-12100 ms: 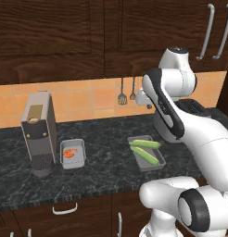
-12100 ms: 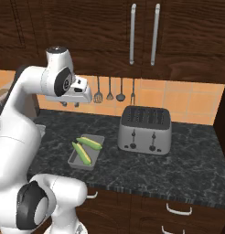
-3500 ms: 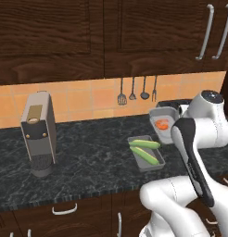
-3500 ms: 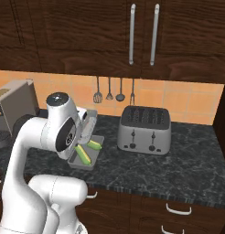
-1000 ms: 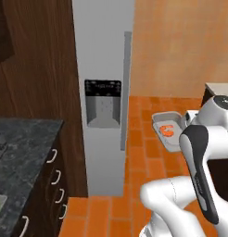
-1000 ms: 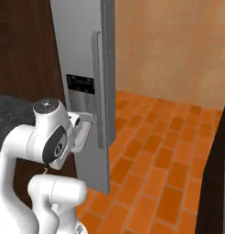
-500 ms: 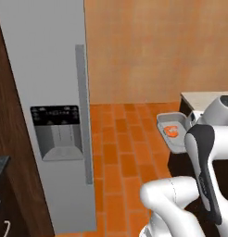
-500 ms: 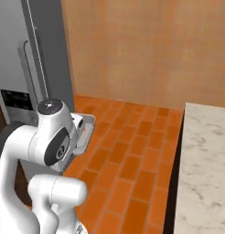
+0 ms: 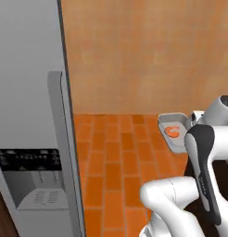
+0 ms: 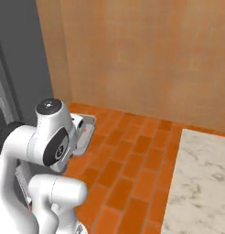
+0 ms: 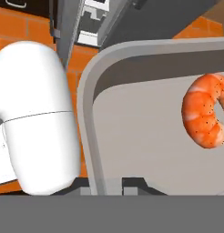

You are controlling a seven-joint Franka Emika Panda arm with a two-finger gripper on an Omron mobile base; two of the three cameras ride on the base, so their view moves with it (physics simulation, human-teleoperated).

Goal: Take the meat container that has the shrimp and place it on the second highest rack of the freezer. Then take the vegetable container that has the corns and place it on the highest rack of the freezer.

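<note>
- I am carrying the meat container (image 9: 174,131) in the air above the floor, to the right of the freezer (image 9: 28,115); my gripper (image 11: 113,183) is pinching its near rim, fingers nearly together.
- The shrimp (image 11: 206,110) is lying inside the tray, toward its right side in the hand view.
- The freezer's door is standing shut, with a long grey handle (image 9: 60,139) and a dark dispenser panel (image 9: 28,159); no writing is legible on it.
- An orange brick floor (image 10: 132,169) is running to a plain orange-tan wall (image 10: 146,55).
- A white marble counter (image 10: 199,183) is sitting at near right.
</note>
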